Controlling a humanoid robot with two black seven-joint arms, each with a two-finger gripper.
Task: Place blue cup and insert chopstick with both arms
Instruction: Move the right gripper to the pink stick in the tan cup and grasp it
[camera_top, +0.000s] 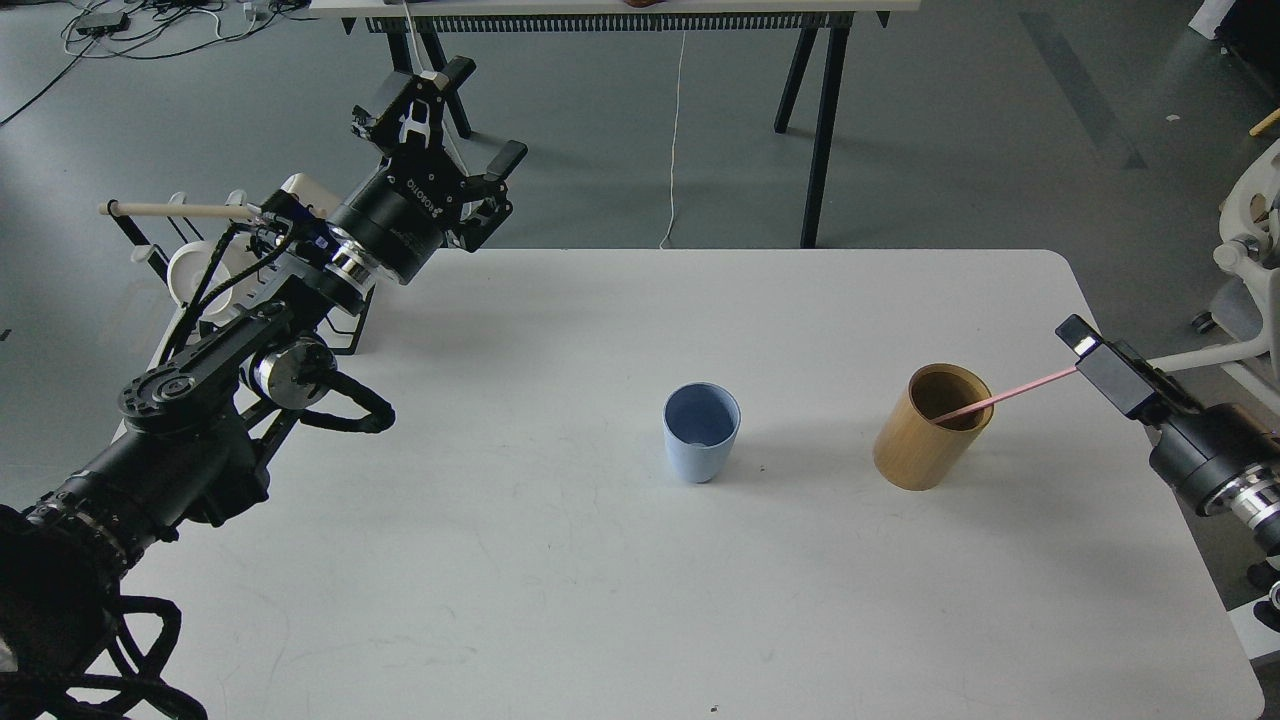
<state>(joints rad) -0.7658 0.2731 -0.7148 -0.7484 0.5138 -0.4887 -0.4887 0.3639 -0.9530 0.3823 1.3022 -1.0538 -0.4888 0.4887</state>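
Observation:
The blue cup (702, 432) stands upright and empty near the middle of the white table (560, 560). The pink chopstick (1005, 396) leans out of a tan wooden cylinder (930, 430) to the cup's right. My right gripper (1082, 362) comes in from the right edge. Its fingers are at the chopstick's upper end and cover its tip. I cannot tell whether they hold it. My left gripper (476, 115) is open and empty. It is raised over the table's far left corner, far from the cup.
A rack (180, 209) with a wooden dowel and white mugs (195, 270) stands on the table's far left corner, behind my left arm. A black-legged table (820, 120) stands beyond the far edge. A white chair base (1245, 260) is at the right.

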